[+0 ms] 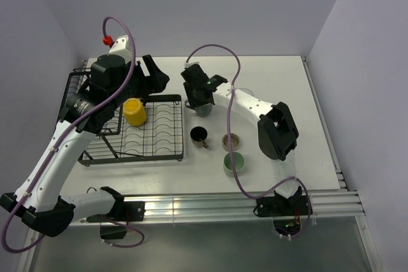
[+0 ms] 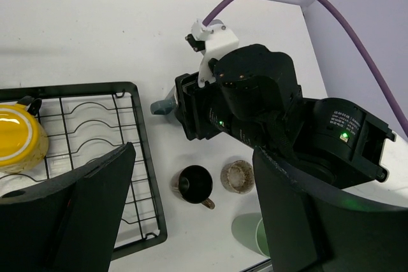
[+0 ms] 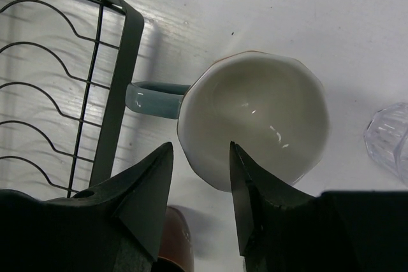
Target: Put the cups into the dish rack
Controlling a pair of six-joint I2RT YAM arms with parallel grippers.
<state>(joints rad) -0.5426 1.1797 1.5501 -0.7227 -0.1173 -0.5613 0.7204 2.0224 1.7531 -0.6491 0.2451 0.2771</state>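
The black wire dish rack point(image 1: 182, 128) lies flat with one cup aboard, a yellow mug point(image 1: 134, 111) on its grid by the curved dividers, though which way up it sits is hard to tell. Just off the rack's right edge stands the grey mug point(image 3: 255, 119), upright, white inside, handle reaching to the rim wire, and a clear glass point(image 3: 389, 138) is just past it. Further right of the rack, all mouth-up, stand the black mug point(image 1: 199, 135), the beige-brown cup point(image 1: 231, 140) and the pale green tumbler point(image 1: 233, 164).
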